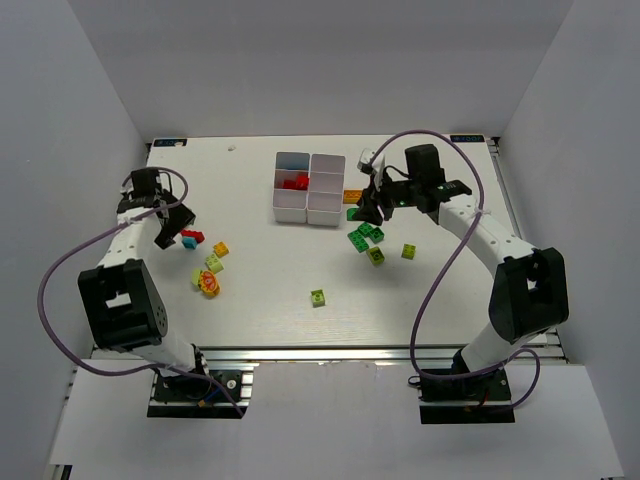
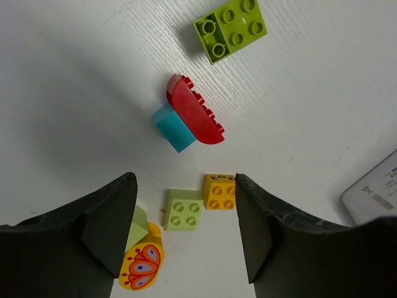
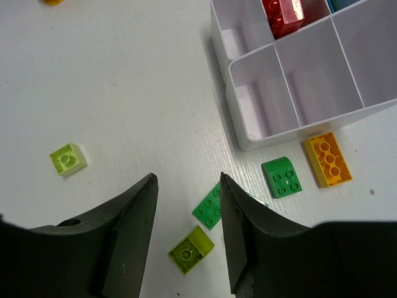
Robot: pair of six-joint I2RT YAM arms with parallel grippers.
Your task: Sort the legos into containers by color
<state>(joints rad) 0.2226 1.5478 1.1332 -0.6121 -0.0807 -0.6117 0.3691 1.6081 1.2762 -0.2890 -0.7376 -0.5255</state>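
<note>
The left gripper (image 2: 185,189) hangs with jaws parted, gripping nothing, above a loose cluster: one red half-round brick (image 2: 195,112) touching one light blue brick (image 2: 172,128), one small orange brick (image 2: 219,191), two pale green bricks (image 2: 184,210) and one yellow butterfly piece (image 2: 142,264). A lone lime brick (image 1: 318,297) lies mid-table. The white tray (image 1: 325,208) has six compartments. Red bricks (image 1: 295,182), their number unclear, lie in its left middle one. One long orange brick (image 3: 327,159) lies just beside the tray. The right gripper (image 3: 188,184), jaws released and empty, hovers over several dark green bricks (image 3: 282,177) and two lime bricks (image 3: 191,249).
</note>
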